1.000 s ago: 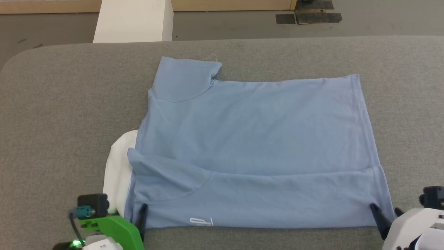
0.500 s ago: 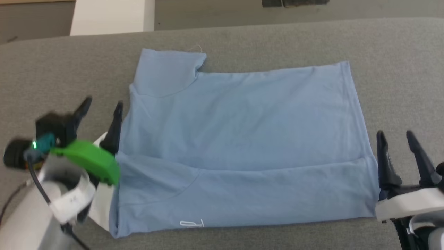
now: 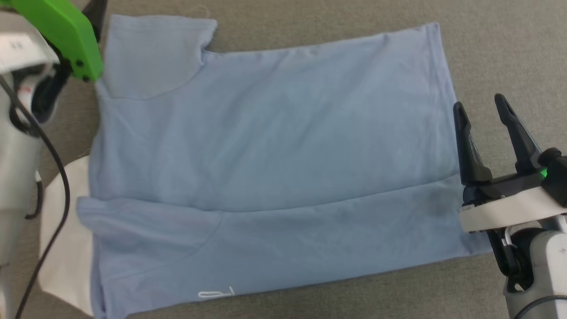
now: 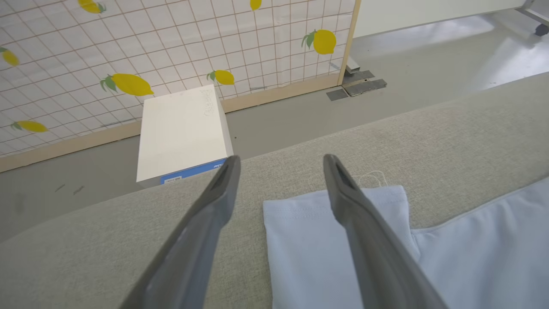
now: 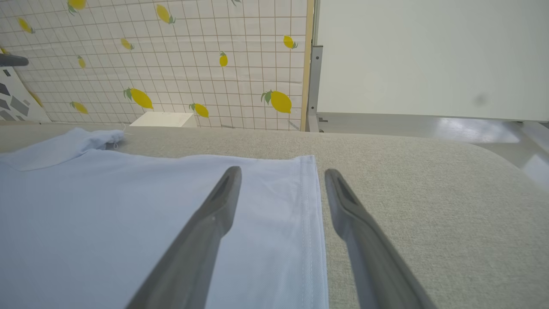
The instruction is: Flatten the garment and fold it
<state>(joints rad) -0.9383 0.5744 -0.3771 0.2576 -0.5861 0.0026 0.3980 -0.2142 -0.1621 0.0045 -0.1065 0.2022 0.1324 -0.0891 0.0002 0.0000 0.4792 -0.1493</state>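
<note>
The light blue garment (image 3: 266, 146) lies spread on the grey padded table (image 3: 509, 44), its near strip folded over onto the body. A white panel (image 3: 66, 248) sticks out at its lower left, and small white lettering (image 3: 215, 293) shows near the front edge. My left gripper (image 4: 279, 161) is open above the far sleeve (image 4: 334, 223), its fingers either side of the sleeve's outer edge; one dark finger (image 3: 95, 11) shows beside the green wrist part. My right gripper (image 3: 480, 104) is open with nothing in it, its fingers either side of the hem (image 5: 306, 206).
Beyond the table's far edge a white box (image 4: 182, 131) stands on the grey floor in front of a lemon-patterned grid panel (image 4: 128, 43). A pale wall (image 5: 429, 56) is at the right. Bare table surface lies right of the hem and left of the sleeve.
Both grippers left the garment's near edge and travelled toward the far side, the left to the far sleeve and the right along the hem. The head camera has shifted forward over the table.
</note>
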